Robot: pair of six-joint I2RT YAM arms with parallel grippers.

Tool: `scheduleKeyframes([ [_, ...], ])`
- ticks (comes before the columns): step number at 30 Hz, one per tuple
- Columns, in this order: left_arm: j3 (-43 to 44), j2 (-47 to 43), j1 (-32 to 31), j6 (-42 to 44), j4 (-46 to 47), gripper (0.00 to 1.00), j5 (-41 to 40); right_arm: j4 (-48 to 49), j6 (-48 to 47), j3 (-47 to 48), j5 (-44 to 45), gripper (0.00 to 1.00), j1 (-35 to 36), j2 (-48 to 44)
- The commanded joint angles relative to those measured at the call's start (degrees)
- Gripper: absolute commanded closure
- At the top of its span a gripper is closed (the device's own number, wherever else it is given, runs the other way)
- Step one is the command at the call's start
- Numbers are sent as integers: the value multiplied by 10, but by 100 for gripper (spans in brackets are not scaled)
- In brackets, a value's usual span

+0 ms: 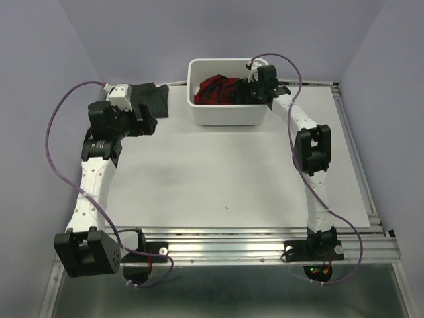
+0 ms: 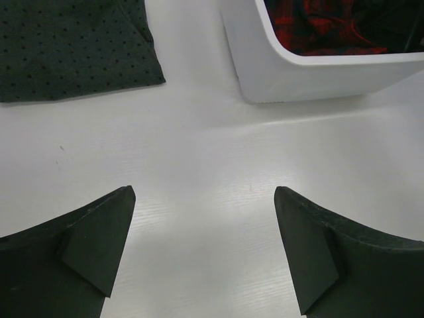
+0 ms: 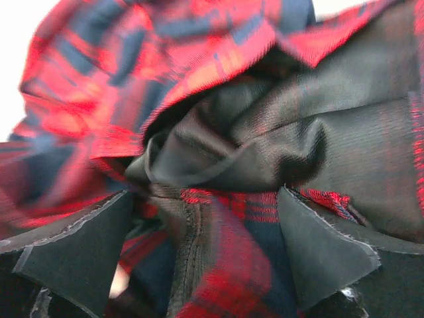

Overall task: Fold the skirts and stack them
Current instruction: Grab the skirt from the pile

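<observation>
The dark grey dotted skirt point(image 1: 150, 98) lies folded flat on the table at the back left; it also shows at the top left of the left wrist view point(image 2: 73, 46). The red-and-navy plaid skirt point(image 1: 215, 91) is crumpled inside the white tub point(image 1: 228, 118). My left gripper point(image 1: 144, 121) is open and empty, just in front of the grey skirt, over bare table point(image 2: 204, 195). My right gripper point(image 1: 252, 93) is down in the tub. It is open point(image 3: 205, 199), with plaid cloth point(image 3: 232, 245) and its dark lining bunched between the fingers.
The tub point(image 2: 311, 73) stands at the back centre, to the right of the grey skirt. The white table mat point(image 1: 218, 179) ends at a metal rail along the near edge. Purple walls close in the back and both sides.
</observation>
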Motion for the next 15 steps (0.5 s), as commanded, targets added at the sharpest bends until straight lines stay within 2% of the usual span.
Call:
scheduleKeyframes([
  [1,5,-14,-3,-5,30,1,1,-24,-16,36,55,5,4,30],
  [5,-5,-18,-3,-6,34,1,5,-27,-19,69,84,21,4,68],
  [6,-6,-18,-3,-6,34,1,5,-26,-20,77,84,36,4,71],
  [9,-7,-18,-3,-6,34,1,5,-14,-18,80,78,57,4,70],
  [10,-7,-17,-2,-6,34,1,6,-10,-18,83,73,70,4,64],
  [12,-10,-16,-3,-8,35,1,8,9,-17,87,62,81,4,44],
  [13,-11,-15,-3,-9,36,1,12,19,-13,88,61,94,4,35],
  [14,-13,-15,-3,-11,37,1,13,43,-7,91,64,99,4,26],
  [15,-14,-15,-2,-12,39,1,18,58,-2,90,64,99,4,14],
])
